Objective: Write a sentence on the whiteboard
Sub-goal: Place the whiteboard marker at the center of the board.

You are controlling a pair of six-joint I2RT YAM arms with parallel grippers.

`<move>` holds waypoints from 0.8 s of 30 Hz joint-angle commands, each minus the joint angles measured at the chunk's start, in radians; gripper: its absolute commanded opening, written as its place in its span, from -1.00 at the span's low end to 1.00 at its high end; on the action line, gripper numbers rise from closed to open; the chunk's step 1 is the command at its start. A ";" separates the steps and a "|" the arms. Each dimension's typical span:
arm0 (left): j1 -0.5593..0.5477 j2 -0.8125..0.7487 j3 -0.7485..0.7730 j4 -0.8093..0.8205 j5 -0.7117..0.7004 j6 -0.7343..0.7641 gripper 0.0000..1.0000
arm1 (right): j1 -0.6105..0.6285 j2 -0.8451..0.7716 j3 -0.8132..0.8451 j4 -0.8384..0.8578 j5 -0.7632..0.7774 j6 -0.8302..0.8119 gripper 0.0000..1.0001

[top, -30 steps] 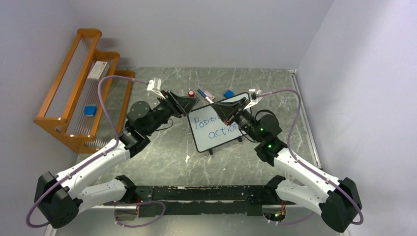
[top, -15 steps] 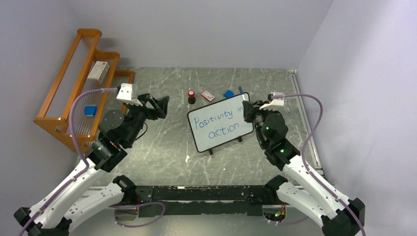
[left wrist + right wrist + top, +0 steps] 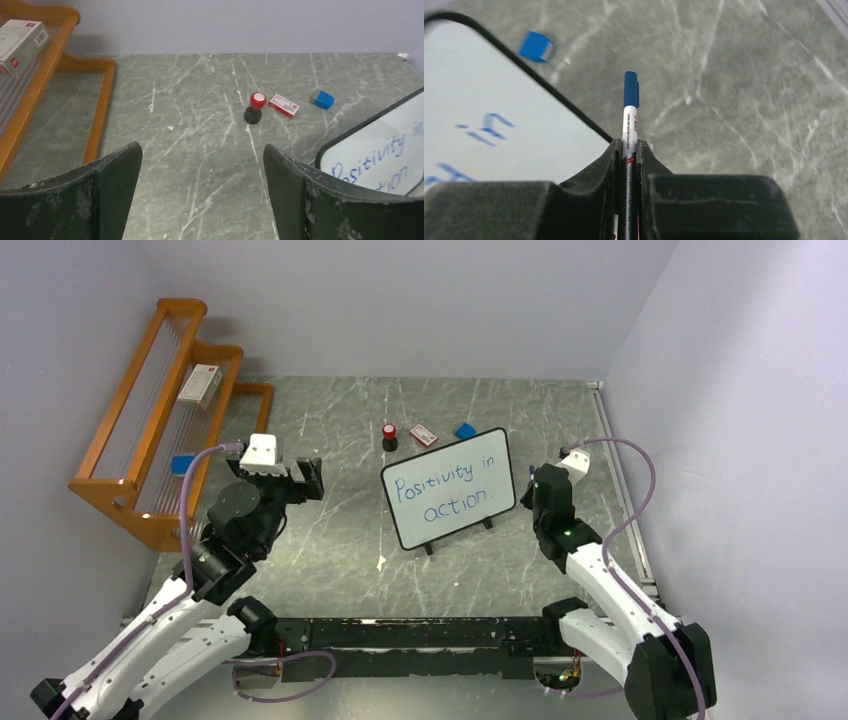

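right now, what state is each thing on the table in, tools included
whiteboard: standing on its feet, written on
sentence: finished, two blue lines, "Positivity in action."
marker pen: blue cap on its visible end, clamped in the right tool
right tool: shut on the marker pen, off the board
left tool: open, empty
red stamp: upright
red-and-white box: lying flat
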 commanded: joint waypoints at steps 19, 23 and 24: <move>0.060 -0.055 -0.012 -0.046 -0.042 -0.005 0.86 | -0.153 0.161 -0.095 -0.028 -0.126 0.169 -0.42; 0.066 -0.070 -0.014 -0.048 -0.034 -0.010 0.86 | -0.153 0.114 -0.098 -0.051 -0.115 0.181 -0.16; 0.067 -0.075 -0.014 -0.048 -0.035 -0.012 0.86 | -0.153 0.100 -0.095 -0.062 -0.113 0.186 -0.14</move>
